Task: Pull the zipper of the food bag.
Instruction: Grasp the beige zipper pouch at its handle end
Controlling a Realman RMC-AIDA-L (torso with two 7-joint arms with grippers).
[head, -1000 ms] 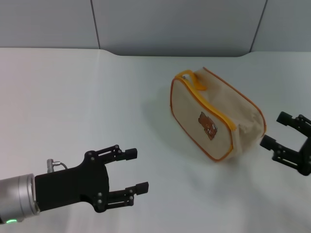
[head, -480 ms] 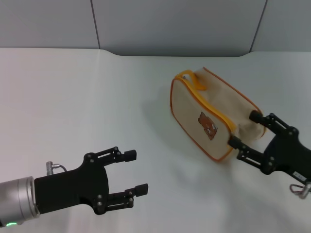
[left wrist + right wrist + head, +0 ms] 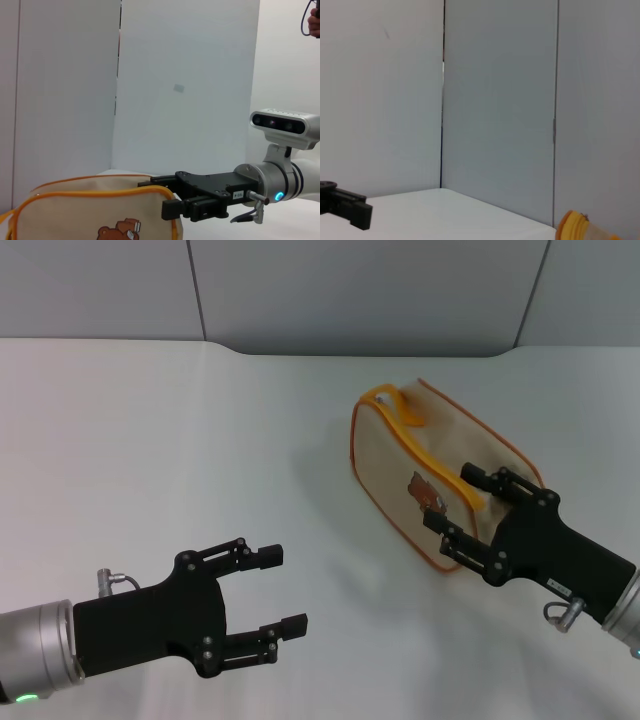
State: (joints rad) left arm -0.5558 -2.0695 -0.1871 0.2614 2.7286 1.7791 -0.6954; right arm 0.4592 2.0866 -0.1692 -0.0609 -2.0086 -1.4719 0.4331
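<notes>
Since a second ago my right gripper (image 3: 462, 508) has come in from the table's right edge and now sits over the near-right end of the food bag (image 3: 400, 465); the left one hasn't budged. Bag itself looks about where it was.

Nearest to me, left gripper (image 3: 279, 593) hovers low by the front-left part of the table (image 3: 150, 420), fingers spread wide, nothing between them, well apart from the bag.

Next out, right gripper: jaws apart, one finger (image 3: 490, 480) lying over the bag's top near the zipper (image 3: 440, 465) band, the other down the front face close to the bear print (image 3: 427, 495). It straddles that end of the bag. I can't tell if the pads actually press the fabric. In the left wrist view the same gripper (image 3: 162, 197) shows side-on at the bag's (image 3: 90, 215) end, one finger along the top edge, one lower finger against the orange piping, jaws parted.

Bag lies right of centre on the table, long axis running from near-right to far-left, leaning a bit. Loop handle (image 3: 392, 403) sticks up at the far end. Zipper pull tab not made out from here.

Right wrist view gives only wall panels, a sliver of table, an orange bit of the bag (image 3: 580, 227) at one edge and the left gripper's dark fingertip (image 3: 350, 209) opposite.
</notes>
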